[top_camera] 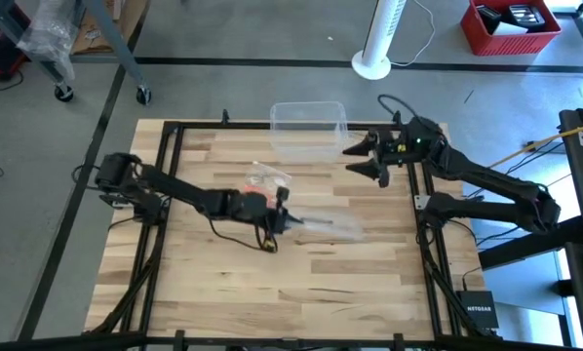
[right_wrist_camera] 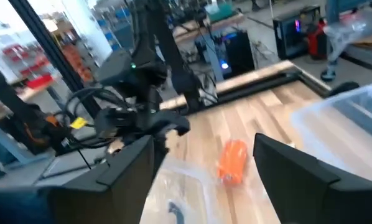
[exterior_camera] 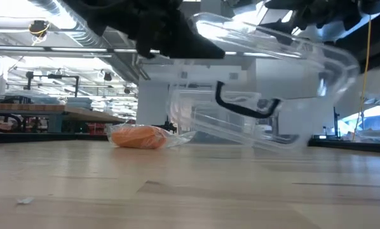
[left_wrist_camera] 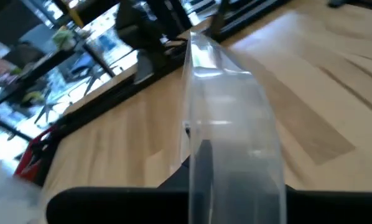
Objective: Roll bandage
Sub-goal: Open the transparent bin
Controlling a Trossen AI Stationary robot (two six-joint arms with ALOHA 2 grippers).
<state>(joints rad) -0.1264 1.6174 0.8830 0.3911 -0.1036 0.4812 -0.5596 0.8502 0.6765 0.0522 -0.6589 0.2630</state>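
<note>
The orange bandage [top_camera: 255, 198] is a small roll lying on its side on the table inside a clear wrapper [top_camera: 269, 178]; it also shows in the low view [exterior_camera: 139, 137] and the right wrist view [right_wrist_camera: 232, 160]. My left gripper [top_camera: 284, 220] is at the table's middle, just near of the bandage. It is shut on a clear plastic lid [top_camera: 329, 226] with a black handle [exterior_camera: 247, 105]. My right gripper [top_camera: 368, 161] is open and empty above the table's far right part, its fingers pointing toward the bandage. My left gripper pinches the clear lid by one edge [left_wrist_camera: 204, 163] between its two fingers, coming level from the table's left. The lid reaches away from the fingers toward the table's right. In the low view [exterior_camera: 285, 57] it is tilted and looks lifted off the table.
A clear plastic box [top_camera: 308, 130] stands at the table's far edge, left of my right gripper. Dark frame rails [top_camera: 171, 156] run along the table's sides. Bare wood [top_camera: 301, 292] lies toward the near edge.
</note>
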